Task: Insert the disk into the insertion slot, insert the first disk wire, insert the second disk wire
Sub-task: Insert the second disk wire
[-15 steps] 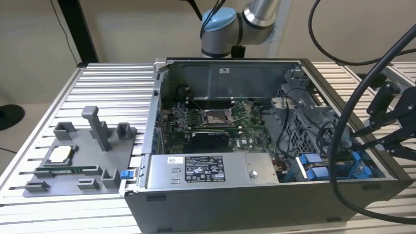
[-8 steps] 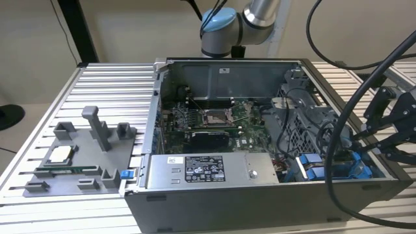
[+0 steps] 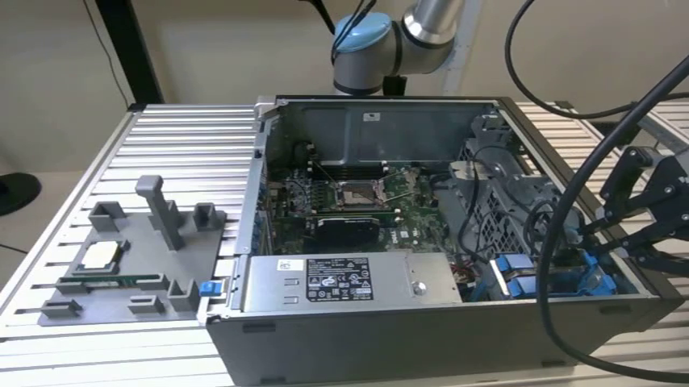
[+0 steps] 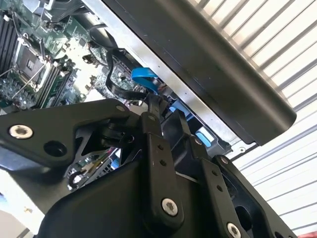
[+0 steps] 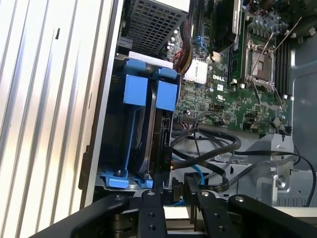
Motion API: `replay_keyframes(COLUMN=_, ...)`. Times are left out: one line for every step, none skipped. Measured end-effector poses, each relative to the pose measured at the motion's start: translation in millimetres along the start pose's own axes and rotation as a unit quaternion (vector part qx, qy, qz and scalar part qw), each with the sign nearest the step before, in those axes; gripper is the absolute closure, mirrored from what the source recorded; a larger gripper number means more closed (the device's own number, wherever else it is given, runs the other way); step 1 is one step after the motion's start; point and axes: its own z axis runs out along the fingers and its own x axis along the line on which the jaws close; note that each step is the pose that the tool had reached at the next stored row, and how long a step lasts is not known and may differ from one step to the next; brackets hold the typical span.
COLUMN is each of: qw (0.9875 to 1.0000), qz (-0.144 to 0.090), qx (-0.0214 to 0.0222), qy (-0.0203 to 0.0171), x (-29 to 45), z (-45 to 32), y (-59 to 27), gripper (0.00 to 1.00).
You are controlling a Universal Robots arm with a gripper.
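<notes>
The disk [image 5: 157, 141] stands on edge in its blue carrier [image 5: 166, 94], seated in the insertion slot [image 5: 111, 148] at the case's corner. In the exterior view the slot [image 3: 517, 274] is at the case's front right, and my gripper [image 3: 598, 235] hangs just to its right, over the case rim. In both wrist views my gripper [image 5: 177, 191] [image 4: 166, 106] is shut on a small black plug at the end of a light blue disk wire [image 5: 198, 174] [image 4: 143, 77], close beside the disk's rear end. A bundle of black wires [image 5: 213, 148] loops next to it.
The open computer case [image 3: 258, 210] lies on a slatted metal table [image 3: 173, 145]. A grey power-supply box [image 3: 344, 282] sits along the front, the motherboard [image 3: 356, 201] behind it, and a perforated cage [image 5: 153, 25] beyond the slot. A grey fixture plate [image 3: 129, 266] lies on the exterior view's left.
</notes>
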Motion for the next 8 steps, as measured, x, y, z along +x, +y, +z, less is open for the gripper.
replay_keyframes(qw=1.0000, qz=0.000, qx=0.0000, qy=0.0000, x=0.0, z=0.1, y=0.0, gripper=0.00)
replay_keyframes(qw=1.0000, qz=0.000, qx=0.0000, qy=0.0000, x=0.1, z=0.2, y=-0.1, gripper=0.00)
replay_keyframes(qw=1.0000, qz=0.000, qx=0.0000, qy=-0.0001, x=0.1, z=0.4, y=-0.1, gripper=0.00)
replay_keyframes(qw=1.0000, qz=0.000, qx=0.0000, qy=-0.0001, x=0.2, z=0.6, y=-0.1, gripper=0.00)
replay_keyframes(qw=1.0000, qz=0.000, qx=0.0000, qy=0.0000, x=0.3, z=0.8, y=-0.1, gripper=0.00)
replay_keyframes(qw=1.0000, qz=0.000, qx=0.0000, qy=0.0000, x=0.4, z=1.0, y=-0.2, gripper=0.00)
replay_keyframes(qw=1.0000, qz=0.000, qx=0.0000, qy=0.0000, x=0.4, z=1.2, y=-0.2, gripper=0.00)
replay_keyframes(qw=1.0000, qz=0.000, qx=0.0000, qy=0.0000, x=0.5, z=1.4, y=-0.3, gripper=0.00)
